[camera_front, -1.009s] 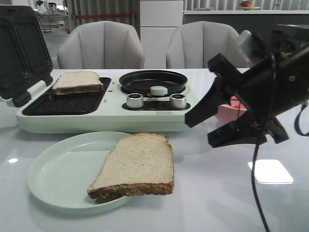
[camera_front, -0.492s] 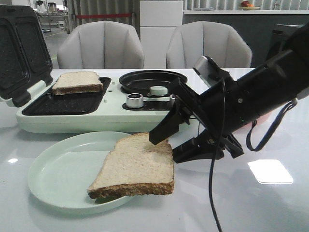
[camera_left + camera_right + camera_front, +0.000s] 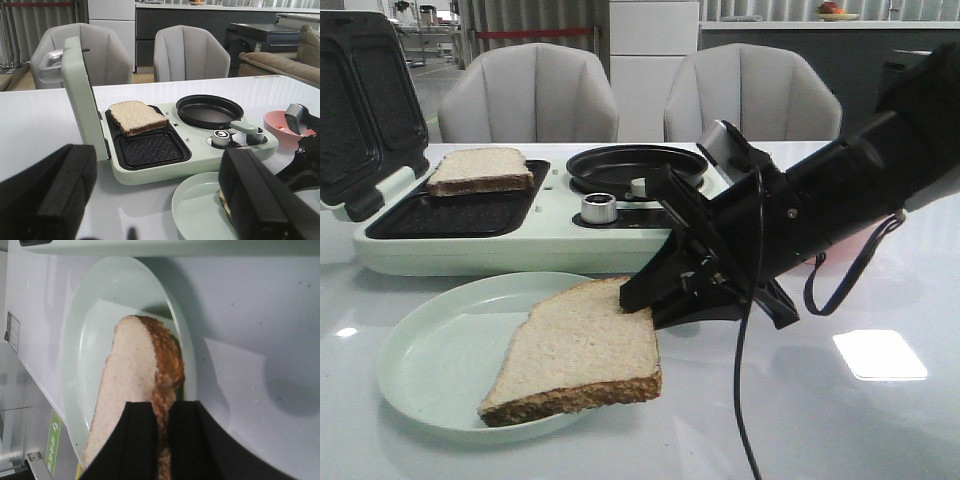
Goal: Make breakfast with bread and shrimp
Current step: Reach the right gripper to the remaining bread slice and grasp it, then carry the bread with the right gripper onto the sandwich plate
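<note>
1. Right wrist view showed your right claw (image 3: 161,440) pinched shut on the pale brown-crusted bread slice (image 3: 131,390) over the round mint plate (image 3: 85,340).
2. That edge-only grip risked the slice tearing or drooping free.

The right arm (image 3: 840,205) is matte black, with a silver-grey wrist block (image 3: 720,143), looping black cables (image 3: 745,380) and flat black fingers (image 3: 650,285).

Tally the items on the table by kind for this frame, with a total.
Pale beige bread slices with brown crusts: 2, one on the plate, one in the sandwich maker
Pale green round plate: 1
Pale green breakfast maker with open lid: 1
Black round frying pan: 1
Pink bowl: 1
Total: 6
</note>
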`<state>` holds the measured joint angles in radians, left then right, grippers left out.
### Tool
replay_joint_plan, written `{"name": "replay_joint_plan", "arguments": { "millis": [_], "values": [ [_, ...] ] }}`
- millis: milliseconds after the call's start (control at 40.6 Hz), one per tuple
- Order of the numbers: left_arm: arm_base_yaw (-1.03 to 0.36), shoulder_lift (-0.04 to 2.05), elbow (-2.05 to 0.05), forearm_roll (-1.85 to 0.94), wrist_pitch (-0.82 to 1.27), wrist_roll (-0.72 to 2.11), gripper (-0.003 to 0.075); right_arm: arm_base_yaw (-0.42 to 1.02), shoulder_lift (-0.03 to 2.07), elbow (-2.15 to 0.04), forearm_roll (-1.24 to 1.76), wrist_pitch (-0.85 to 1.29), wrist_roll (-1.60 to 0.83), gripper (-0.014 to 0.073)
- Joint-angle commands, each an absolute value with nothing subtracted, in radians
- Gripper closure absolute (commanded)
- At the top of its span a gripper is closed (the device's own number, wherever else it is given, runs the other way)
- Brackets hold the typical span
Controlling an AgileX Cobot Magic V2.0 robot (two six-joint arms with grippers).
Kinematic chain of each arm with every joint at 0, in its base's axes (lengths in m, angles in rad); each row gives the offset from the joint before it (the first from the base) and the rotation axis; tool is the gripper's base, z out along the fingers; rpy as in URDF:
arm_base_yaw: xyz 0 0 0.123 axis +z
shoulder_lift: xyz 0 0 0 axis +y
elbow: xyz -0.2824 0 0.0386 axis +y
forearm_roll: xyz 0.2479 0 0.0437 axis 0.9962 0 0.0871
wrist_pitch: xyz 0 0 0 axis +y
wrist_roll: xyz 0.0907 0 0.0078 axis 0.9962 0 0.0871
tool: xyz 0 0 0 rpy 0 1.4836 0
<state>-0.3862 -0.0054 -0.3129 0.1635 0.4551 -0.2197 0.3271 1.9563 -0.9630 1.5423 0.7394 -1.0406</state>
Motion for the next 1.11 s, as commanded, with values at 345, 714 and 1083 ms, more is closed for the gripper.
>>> {"name": "replay_joint_plan", "arguments": {
  "millis": [345, 714, 1083],
  "values": [
    [-0.394, -0.008, -0.340, 0.167, 0.376, -0.227, 0.0156, 0.327, 1.744, -1.041, 1.730, 0.869, -1.120, 0.0431],
    [-0.394, -0.008, -0.340, 0.167, 0.376, -0.227, 0.0156, 0.431, 1.890, -1.378, 1.806, 0.700, -1.114, 0.0431],
    [-0.394, -0.008, -0.340, 0.167, 0.376, -0.227, 0.0156, 0.451, 2.146, -1.710, 1.808, 0.683, -1.012, 0.0426]
  ]
}}
